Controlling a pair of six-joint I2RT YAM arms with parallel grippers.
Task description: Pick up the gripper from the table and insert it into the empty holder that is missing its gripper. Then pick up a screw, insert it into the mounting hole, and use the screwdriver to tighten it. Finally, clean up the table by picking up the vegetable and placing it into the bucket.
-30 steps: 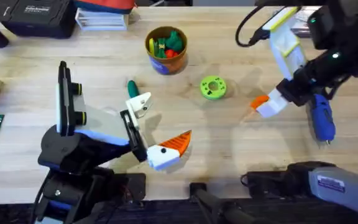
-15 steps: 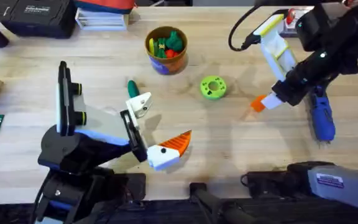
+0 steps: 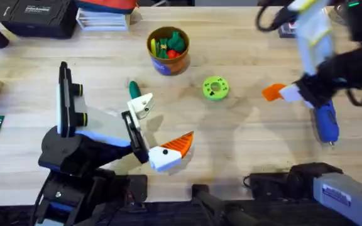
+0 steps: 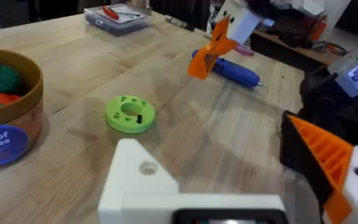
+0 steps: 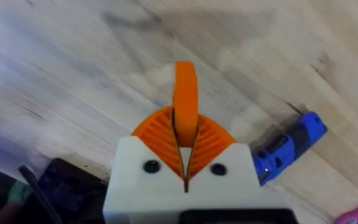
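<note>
Right fingers [image 5: 185, 134] pinch the gripper [image 5: 185, 93] above the table; left fingers [image 3: 159, 129] gape wide, holding nothing.

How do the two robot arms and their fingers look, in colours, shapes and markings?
Both arms are black with white parts. The left gripper has white blocky bases; one carries an orange ribbed wedge finger. The right gripper has white bases with dark screw holes and orange ribbed fingers. A black cable and a yellow stripe run along the right arm.
</note>
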